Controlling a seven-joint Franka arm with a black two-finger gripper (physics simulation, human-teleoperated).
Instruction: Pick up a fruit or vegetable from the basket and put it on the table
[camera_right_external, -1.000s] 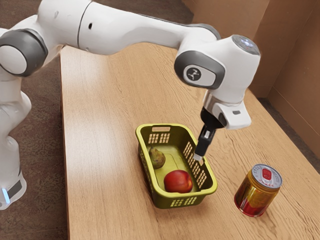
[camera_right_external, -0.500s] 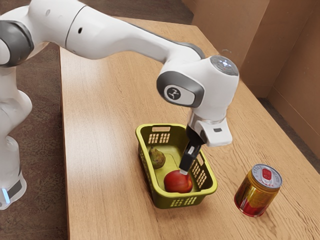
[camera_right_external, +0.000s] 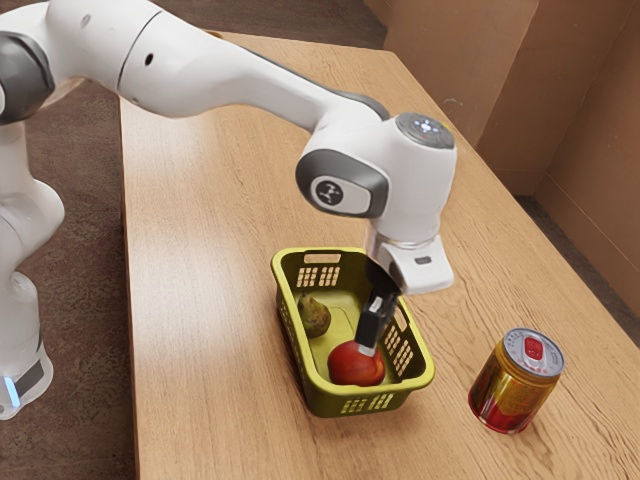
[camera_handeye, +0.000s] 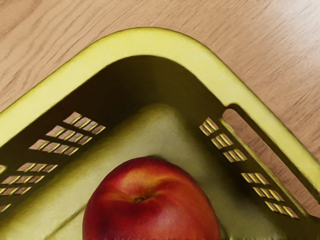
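And here's the gripper (camera_right_external: 368, 350), tip down inside the basket (camera_right_external: 427, 374), right at the peach (camera_right_external: 352, 366)! Open or clenched? Can't tell from here, nor if it's touching. Peach, w/ its stem dimple up, sits on the basket floor at the near end, nr. a corner. Pear (camera_right_external: 315, 317)'s in there too, farther back, toward the ext. view's left wall. Basket's upright on the table (camera_right_external: 205, 330), slots in its sides. Red-&-gold can (camera_right_external: 515, 385) stands just beside it, ext. view's right, apart from the basket.
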